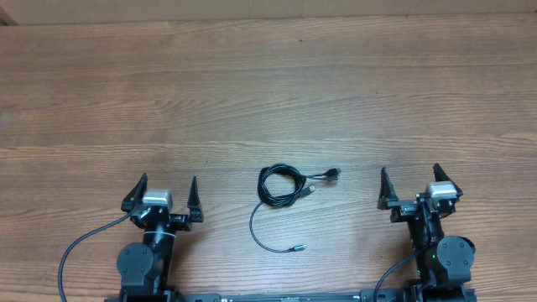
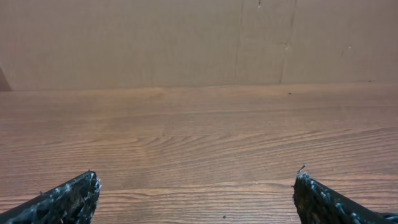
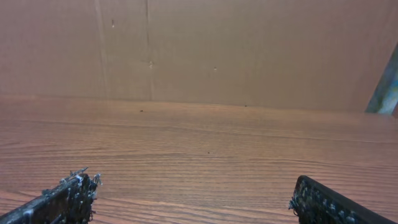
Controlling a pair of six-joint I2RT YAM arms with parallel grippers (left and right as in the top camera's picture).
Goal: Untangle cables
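Claws first: my left gripper sits at about 7 o'clock in the overhead view, jaws spread wide with only bare wood between them, and its wrist camera shows both dark fingertips far apart over the boards. My right gripper mirrors it at 4 o'clock, equally released and holding nothing. Between the two, apart from both, lie the cables, wound into a small black coil at roughly 6 o'clock from the table's middle; I cannot count the cords inside it. A loose strand curves off toward 6 o'clock, and two plugs poke out toward 3 o'clock. Beyond stretches the wooden table, and past its far edge both wrist cameras see a cardboard wall.
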